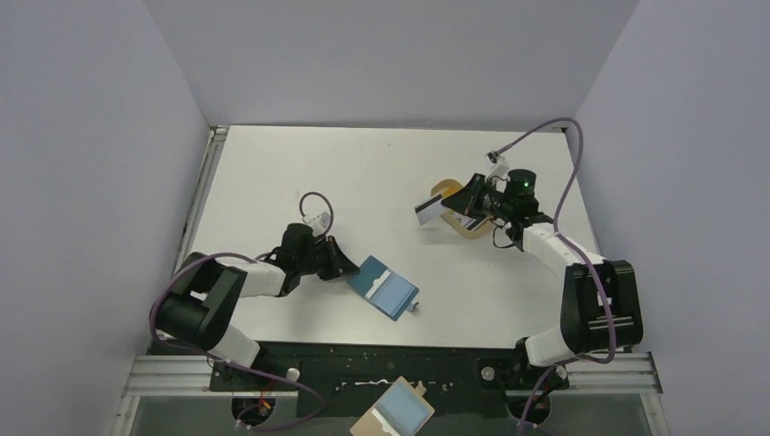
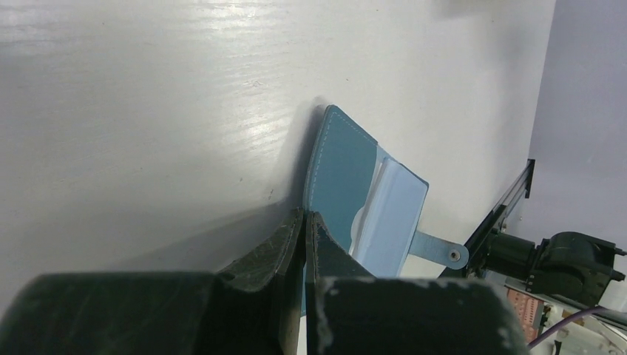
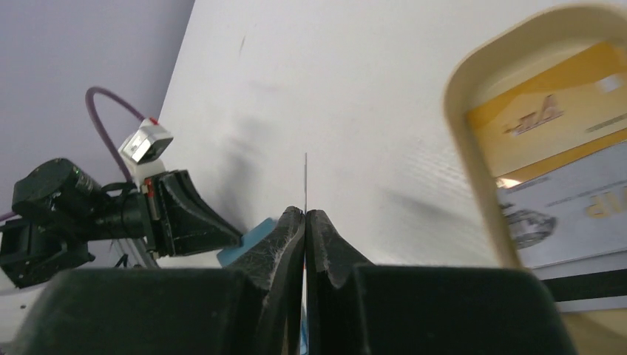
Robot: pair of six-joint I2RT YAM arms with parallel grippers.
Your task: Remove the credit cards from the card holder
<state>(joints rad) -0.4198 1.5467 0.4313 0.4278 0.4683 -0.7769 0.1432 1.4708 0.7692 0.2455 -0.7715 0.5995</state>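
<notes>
We see the left gripper [image 1: 352, 269] pinched shut on the edge of the open teal card holder [image 1: 384, 287]. The holder lies at the gripper's 4 o'clock, near the table's [image 1: 363, 163] front edge. At the table's 2 o'clock, the right gripper [image 1: 452, 211] clamps a striped credit card [image 1: 425, 211] over the tan oval tray [image 1: 443, 189]. Bare tabletop separates the arms. The right wrist view shows a yellow card [image 3: 547, 140] and a grey-white card [image 3: 584, 214] inside the tray.

- One card holder [image 1: 383, 287], teal-blue.
- One tan oval tray [image 3: 473, 170].
- Three credit cards [image 1: 429, 208] in sight: one pale with a dark stripe, pinched in the right claw [image 3: 304, 218]; one yellow card [image 3: 547, 126] and one pale card [image 3: 573, 211] lying in that tray.
- One tan board [image 1: 365, 424] with a light-blue rectangle.
- Two claws: the left claw [image 2: 304, 222] and the right.
</notes>
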